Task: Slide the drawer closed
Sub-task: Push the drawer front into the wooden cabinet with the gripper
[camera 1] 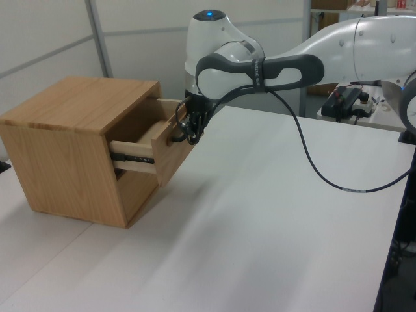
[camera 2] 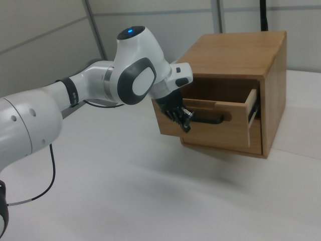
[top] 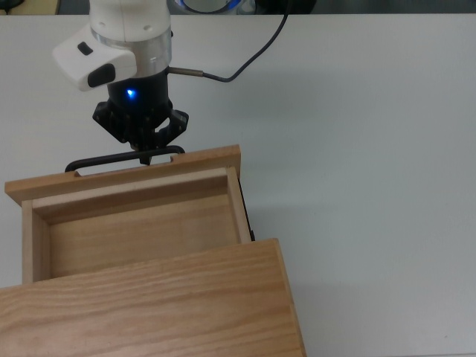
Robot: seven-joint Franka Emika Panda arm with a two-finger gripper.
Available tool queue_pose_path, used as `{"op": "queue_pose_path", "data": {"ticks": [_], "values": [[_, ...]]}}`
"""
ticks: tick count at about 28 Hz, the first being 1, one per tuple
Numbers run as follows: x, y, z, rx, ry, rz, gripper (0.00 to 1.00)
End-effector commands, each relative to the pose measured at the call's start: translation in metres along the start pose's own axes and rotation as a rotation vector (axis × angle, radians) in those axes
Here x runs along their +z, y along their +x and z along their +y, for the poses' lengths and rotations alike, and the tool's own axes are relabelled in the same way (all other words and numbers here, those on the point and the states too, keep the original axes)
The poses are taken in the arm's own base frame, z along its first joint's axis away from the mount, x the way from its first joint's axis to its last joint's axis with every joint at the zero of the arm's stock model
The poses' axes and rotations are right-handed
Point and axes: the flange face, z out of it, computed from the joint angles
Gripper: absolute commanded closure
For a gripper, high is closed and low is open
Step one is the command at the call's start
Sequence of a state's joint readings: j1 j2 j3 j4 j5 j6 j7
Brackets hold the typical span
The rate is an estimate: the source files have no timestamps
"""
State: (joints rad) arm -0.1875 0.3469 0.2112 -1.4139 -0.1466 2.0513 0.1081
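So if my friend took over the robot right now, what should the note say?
Pincer: at the drawer's black handle, by the end at the top view's right; it is shut.
Drawer: partly out of the cabinet, nothing visible inside.
Done: drawer is partway in.
Left: keep pushing the front panel straight toward the cabinet until flush, then back the pincer off.

No readable text, labels or numbers anywhere.
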Motion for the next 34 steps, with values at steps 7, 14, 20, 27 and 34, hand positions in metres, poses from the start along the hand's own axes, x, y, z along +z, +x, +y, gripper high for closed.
{"op": "queue_pose_path", "data": {"ticks": [7, 14, 20, 27, 34], "values": [[0.017, 0.018, -0.026, -0.013, -0.012, 0.122, 1.00], [0.023, 0.029, -0.033, -0.028, -0.015, 0.226, 1.00], [0.023, 0.037, -0.036, -0.040, -0.002, 0.320, 1.00], [0.013, 0.048, -0.041, -0.057, 0.015, 0.453, 1.00], [0.013, 0.055, -0.049, -0.068, 0.033, 0.511, 1.00]]}}
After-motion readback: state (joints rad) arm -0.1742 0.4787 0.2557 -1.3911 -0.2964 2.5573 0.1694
